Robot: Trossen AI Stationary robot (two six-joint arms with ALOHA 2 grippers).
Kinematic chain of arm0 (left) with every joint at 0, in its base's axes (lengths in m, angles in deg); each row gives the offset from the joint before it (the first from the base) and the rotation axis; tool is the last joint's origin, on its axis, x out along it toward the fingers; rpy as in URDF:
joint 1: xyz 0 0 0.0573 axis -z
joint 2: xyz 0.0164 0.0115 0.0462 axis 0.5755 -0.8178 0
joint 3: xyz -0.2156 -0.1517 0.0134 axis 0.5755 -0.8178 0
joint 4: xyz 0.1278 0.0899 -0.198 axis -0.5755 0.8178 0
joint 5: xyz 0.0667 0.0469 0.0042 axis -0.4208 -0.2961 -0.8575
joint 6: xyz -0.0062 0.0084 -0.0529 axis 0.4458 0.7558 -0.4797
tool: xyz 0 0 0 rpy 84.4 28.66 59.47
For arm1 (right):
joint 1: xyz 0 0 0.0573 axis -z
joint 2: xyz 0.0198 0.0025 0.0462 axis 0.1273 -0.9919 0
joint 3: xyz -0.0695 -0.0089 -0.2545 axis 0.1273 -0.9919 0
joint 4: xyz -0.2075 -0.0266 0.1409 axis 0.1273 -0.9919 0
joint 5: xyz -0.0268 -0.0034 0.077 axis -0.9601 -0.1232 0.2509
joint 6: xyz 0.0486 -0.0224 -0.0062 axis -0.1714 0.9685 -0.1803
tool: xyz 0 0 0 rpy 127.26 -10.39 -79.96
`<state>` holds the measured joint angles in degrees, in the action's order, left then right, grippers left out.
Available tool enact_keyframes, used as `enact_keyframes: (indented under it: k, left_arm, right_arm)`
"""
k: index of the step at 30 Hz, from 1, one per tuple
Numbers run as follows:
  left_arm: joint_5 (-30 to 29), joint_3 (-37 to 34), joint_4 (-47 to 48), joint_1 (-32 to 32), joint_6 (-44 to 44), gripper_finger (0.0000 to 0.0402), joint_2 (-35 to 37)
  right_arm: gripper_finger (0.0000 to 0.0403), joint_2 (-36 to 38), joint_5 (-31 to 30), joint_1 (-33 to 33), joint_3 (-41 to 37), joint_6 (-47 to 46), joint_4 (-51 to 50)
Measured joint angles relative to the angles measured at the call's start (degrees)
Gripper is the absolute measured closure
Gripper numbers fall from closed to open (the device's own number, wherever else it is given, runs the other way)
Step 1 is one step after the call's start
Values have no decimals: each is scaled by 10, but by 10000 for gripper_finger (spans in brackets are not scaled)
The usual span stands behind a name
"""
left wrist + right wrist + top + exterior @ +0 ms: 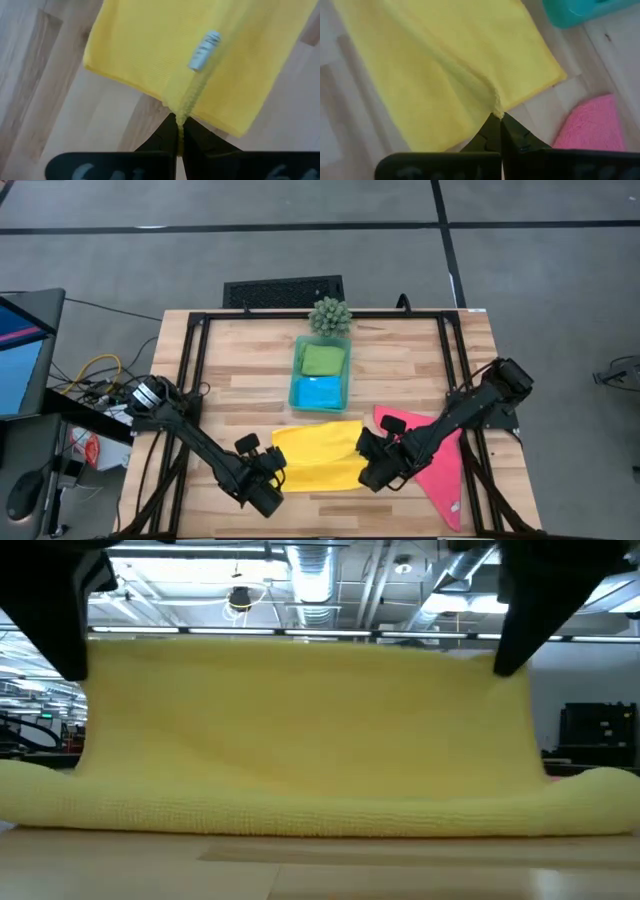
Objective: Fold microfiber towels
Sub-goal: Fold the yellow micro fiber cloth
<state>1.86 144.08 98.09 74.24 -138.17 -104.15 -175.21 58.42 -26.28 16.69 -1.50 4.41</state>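
While both grippers — left [268,476], right [372,468] — pinch near corners of yellow towel [318,455] at table front, lifted: carry evenly toward far edge — keep taut, align corners before release.

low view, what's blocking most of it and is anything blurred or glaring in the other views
Low view: the yellow towel hangs right before the lens and fills the frame, bright ceiling lights glaring above it. Left wrist view: the left gripper pinches the towel's edge; its white tag looks soft. Right wrist view: the right gripper pinches a corner; the pink towel and teal tray are out of focus.
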Motion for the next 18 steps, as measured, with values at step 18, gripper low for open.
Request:
enact_keyframes:
  k: [18]
  left_arm:
    - [143,12,-30,-25,-22,401,17]
  right_arm:
    - [394,0,20,18,-24,32,34]
